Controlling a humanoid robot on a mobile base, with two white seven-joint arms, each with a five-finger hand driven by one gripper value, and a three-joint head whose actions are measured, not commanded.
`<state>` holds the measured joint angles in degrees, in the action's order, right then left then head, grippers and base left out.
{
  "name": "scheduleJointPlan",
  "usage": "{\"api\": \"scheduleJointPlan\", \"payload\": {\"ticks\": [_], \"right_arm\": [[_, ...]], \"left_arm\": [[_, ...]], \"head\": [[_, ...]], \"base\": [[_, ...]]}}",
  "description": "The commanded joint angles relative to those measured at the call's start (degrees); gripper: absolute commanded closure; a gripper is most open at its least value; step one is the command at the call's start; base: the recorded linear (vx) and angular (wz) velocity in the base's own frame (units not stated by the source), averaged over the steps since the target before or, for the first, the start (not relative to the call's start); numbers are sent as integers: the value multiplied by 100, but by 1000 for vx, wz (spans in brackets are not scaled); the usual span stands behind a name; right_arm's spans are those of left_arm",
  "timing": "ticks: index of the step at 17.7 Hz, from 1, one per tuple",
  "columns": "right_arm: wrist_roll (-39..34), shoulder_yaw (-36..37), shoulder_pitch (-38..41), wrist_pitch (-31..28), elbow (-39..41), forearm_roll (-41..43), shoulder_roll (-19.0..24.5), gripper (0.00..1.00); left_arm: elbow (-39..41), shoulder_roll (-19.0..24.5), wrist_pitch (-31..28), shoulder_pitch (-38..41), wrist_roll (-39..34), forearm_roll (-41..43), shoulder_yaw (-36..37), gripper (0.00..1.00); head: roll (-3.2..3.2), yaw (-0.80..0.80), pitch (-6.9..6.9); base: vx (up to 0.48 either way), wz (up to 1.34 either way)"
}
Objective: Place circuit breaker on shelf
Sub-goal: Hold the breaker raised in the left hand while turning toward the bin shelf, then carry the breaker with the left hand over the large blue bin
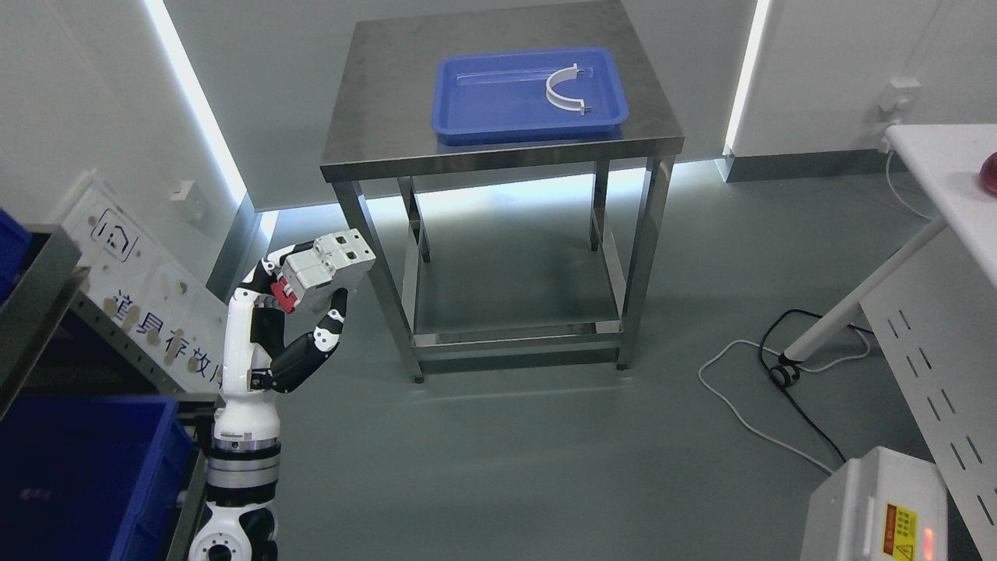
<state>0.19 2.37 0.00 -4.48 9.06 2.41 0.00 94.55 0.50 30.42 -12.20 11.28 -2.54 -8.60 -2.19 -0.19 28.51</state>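
**benchwatcher:** So how far along can this be called? The left hand [308, 300] is seen at the lower left, raised on its white-and-black arm, and its fingers [331, 323] are clamped on the white boxy circuit breaker with the red switch end [327, 265]. Pickup can be counted as done, then.

**railmount_42:** Agreed, the grab is finished. The breaker is held up in the air, tilted, with the red end tucked toward the palm and the white body sticking out up and to the right. It's pinched between the upper fingers and the thumb underneath. Nothing is touched by it except the hand.

**benchwatcher:** And the placing part?

**railmount_42:** Not done yet, as far as can be judged. The grey metal shelf frame with the dark blue plastic bins [86, 467] is seen at the far left edge, just beside the arm, and the breaker is well clear of it, up and to the right. So the carry across and the set-down are what's left.

**benchwatcher:** Further out, the stainless steel bench [498, 152] is seen behind, with a shallow blue plastic tray [467, 93] on top and a white curved bracket [562, 92] lying in it. The breaker is held near the bench's front left leg, lower in the view than the top.

**railmount_42:** The right hand isn't seen anywhere.
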Motion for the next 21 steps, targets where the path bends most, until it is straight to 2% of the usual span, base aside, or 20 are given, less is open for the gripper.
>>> {"api": "scheduleJointPlan", "payload": {"ticks": [1, 4, 9, 12, 14, 18, 21], "right_arm": [[-1, 0, 96, 175, -1, -3, -100, 0], [-1, 0, 96, 175, -1, 5, -100, 0], [-1, 0, 96, 175, -1, -3, -100, 0], [-1, 0, 96, 175, -1, 5, -100, 0], [-1, 0, 96, 175, -1, 5, -100, 0], [-1, 0, 96, 175, -1, 5, -100, 0], [-1, 0, 96, 175, -1, 5, -100, 0]], "left_arm": [[336, 380, 17, -466, 129, -54, -230, 84], [336, 688, -63, -546, 146, -54, -230, 84], [345, 697, -317, -933, 261, -28, 34, 84], [345, 706, -335, -959, 270, -28, 25, 84], [345, 663, -413, -1256, 270, -28, 51, 84], [345, 487, -1694, -2469, 243, 25, 604, 84], [327, 495, -2731, -2656, 252, 428, 789, 84]], "head": [[0, 0, 0], [0, 0, 0], [0, 0, 0], [0, 0, 0], [0, 0, 0], [0, 0, 0], [0, 0, 0]], "base": [[-385, 201], [-433, 200], [-431, 315], [-420, 934], [-354, 1353], [-258, 1554], [-130, 1452]]}}
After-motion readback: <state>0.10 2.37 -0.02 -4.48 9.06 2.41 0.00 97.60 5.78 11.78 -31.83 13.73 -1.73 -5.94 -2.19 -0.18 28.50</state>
